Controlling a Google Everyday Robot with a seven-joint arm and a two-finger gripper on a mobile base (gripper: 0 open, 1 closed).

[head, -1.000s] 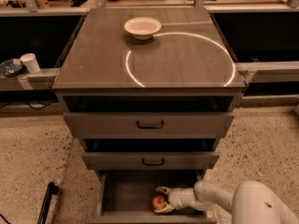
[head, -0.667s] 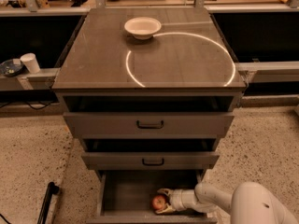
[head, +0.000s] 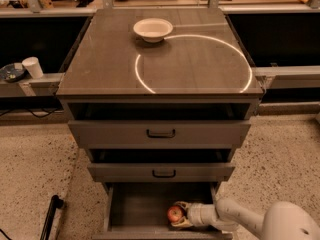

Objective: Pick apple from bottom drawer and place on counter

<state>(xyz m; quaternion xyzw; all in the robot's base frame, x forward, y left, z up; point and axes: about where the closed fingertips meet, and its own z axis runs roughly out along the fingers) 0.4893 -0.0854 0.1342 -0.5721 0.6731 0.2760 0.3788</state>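
Observation:
The red apple (head: 174,213) lies on the grey floor of the open bottom drawer (head: 135,206), towards its right side. My gripper (head: 178,214) reaches in from the right, low in the drawer, with one finger behind the apple and one in front of it. The white arm runs off to the lower right. The counter (head: 190,59) is the cabinet's glossy dark top with a thin white ring on it.
A white bowl (head: 153,29) stands at the back of the counter. The two upper drawers with black handles (head: 160,133) are pulled partly out above the bottom one. A white cup (head: 33,67) sits on a ledge at left. A black rod (head: 49,218) lies on the speckled floor.
The gripper and the apple have moved a little to the right together; the fingers sit a little closer around the apple.

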